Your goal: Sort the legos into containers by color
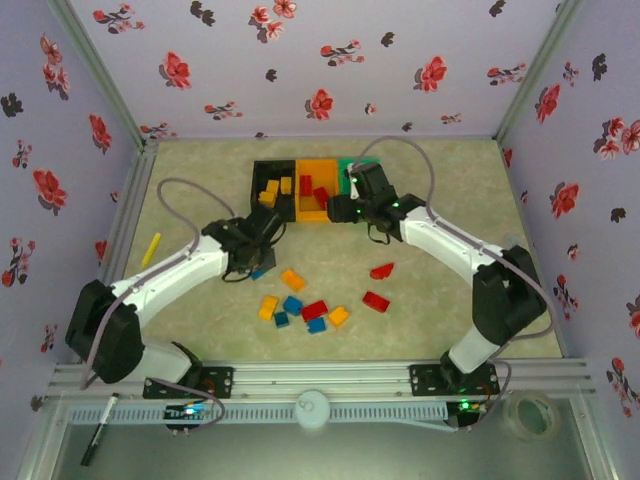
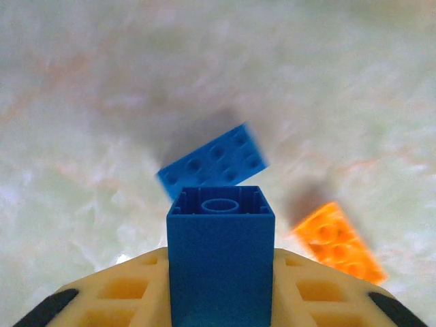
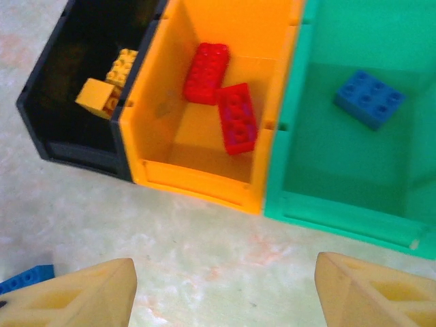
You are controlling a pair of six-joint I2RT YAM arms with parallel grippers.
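My left tool [image 2: 219, 296] clamps a blue brick [image 2: 220, 248] — square-ended, its hollow underside ring showing. My right tool [image 3: 225, 289] stands apart before the green bin [image 3: 340, 204].

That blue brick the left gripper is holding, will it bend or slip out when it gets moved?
Probably rigid: the blue brick shows crisp, square edges between the fingers of the left gripper. Its smooth, glossy sides may slip if the grip loosens. Its far end looks hollow, so it is likely light.
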